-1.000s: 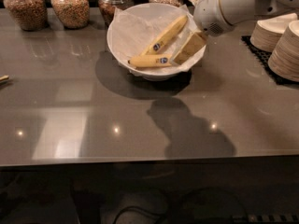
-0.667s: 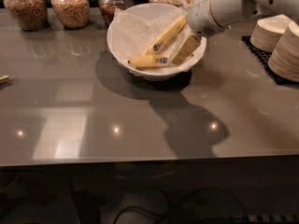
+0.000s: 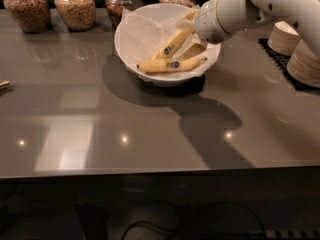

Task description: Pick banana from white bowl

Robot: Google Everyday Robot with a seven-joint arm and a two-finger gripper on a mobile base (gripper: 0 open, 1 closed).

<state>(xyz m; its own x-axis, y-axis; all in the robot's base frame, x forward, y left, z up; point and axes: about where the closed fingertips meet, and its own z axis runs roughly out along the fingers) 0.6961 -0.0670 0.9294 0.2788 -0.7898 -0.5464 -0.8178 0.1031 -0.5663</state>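
Note:
The white bowl, lined with crinkled white paper, stands at the back middle of the grey table. Two yellow bananas with blue stickers are in it. One banana lies flat along the front of the bowl. The other banana leans up towards the right rim. My gripper reaches into the bowl from the right, on the end of the white arm. It is open, with one finger above and one finger below the upper end of the leaning banana.
Several glass jars of grains and nuts line the back edge behind the bowl. Stacked plates sit on a dark mat at the right. A small object lies at the left edge. The table's front edge runs across the lower part of the view.
The gripper has moved deeper into the bowl over its right rim. The two bananas have kept their places: one lies flat, the other leans, now between the fingers.

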